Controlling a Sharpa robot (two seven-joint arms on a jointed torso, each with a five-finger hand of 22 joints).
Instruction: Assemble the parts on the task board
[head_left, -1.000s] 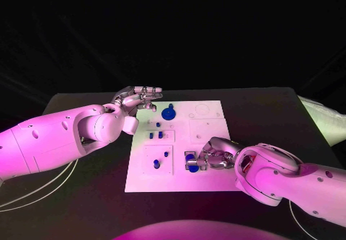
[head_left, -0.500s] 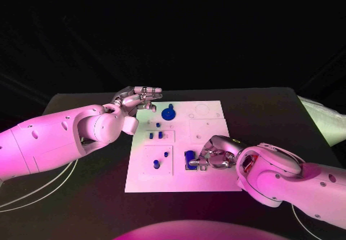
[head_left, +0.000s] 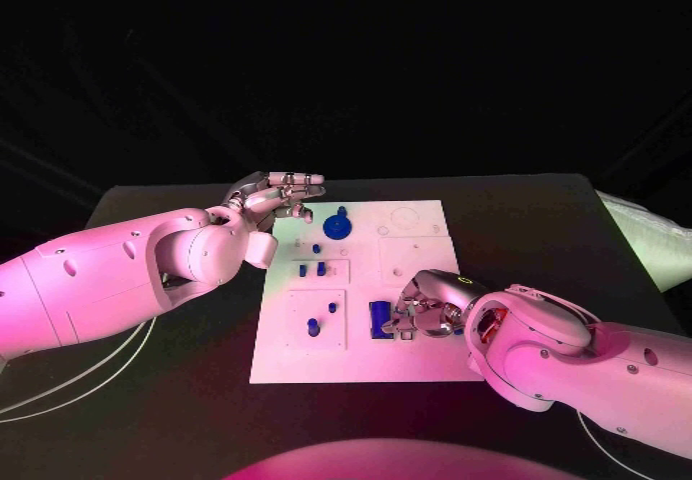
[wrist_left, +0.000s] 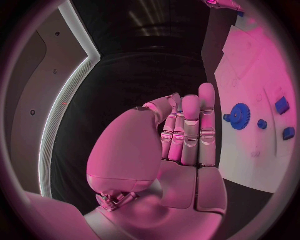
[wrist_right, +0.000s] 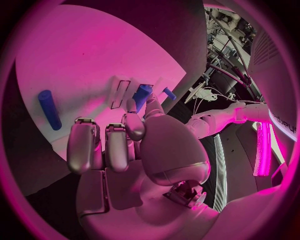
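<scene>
The white task board (head_left: 353, 345) lies mid-table. My right hand (head_left: 430, 306) rests over its near right part and has its fingertips beside a blue part (head_left: 381, 318); the same blue part (wrist_right: 142, 95) sticks out past my fingertips in the left one of two outlined slots. A blue rod (wrist_right: 49, 109) lies loose on the board (wrist_right: 81, 60). My left hand (head_left: 274, 196) hovers at the board's far left corner, fingers straight and together, holding nothing. A blue gear (head_left: 336, 226) sits near it, and that gear (wrist_left: 239, 116) lies just beyond my left fingers (wrist_left: 190, 130).
Two small blue pieces (head_left: 310, 269) stand in the board's left middle, and two more (head_left: 313, 326) lie in the near left panel. A pale bundle (head_left: 642, 245) sits at the table's right edge. Cables trail off the near left.
My right hand has crept slightly right, away from the blue part, which now reads as one upright bar. The left hand has not moved.
</scene>
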